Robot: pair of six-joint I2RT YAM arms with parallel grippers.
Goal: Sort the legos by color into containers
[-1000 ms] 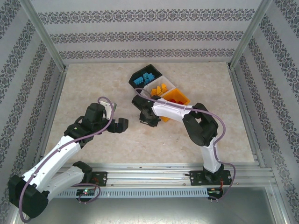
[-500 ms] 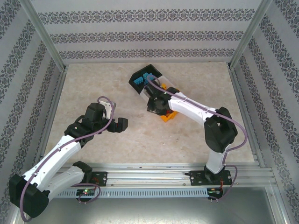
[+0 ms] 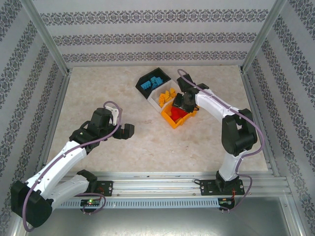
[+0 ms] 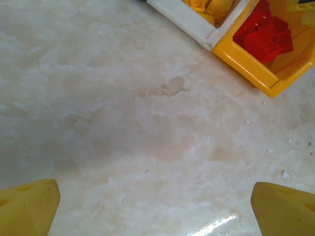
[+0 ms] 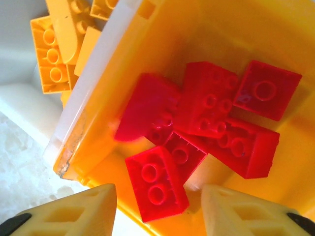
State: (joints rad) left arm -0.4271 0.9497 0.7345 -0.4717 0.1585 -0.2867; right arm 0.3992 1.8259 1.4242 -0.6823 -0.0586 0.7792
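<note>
The right pincer (image 5: 155, 216) hangs half open and empty above the orange bin (image 5: 162, 39), where the red bricks (image 5: 211, 113) belong. The left pincer (image 4: 155, 209), also open and empty, hovers over the counter (image 4: 123, 123).

Marbled table (image 3: 147, 147), patterned walls (image 3: 157, 37), metal rail (image 3: 157, 179)

The black bin (image 3: 145, 78), the white bin (image 3: 156, 100) and the orange bin (image 3: 173, 121) are small, open on top and joined in one slanted row, a little right of the middle, toward the far side. The black one is the farthest and holds the blue bricks (image 3: 152, 83). The white one, in the middle, holds the orange-yellow bricks (image 3: 167, 94). The orange one is the nearest; about six red bricks (image 5: 206, 118) lie in it in a loose heap, touching one another, most with hollow undersides up.
</note>
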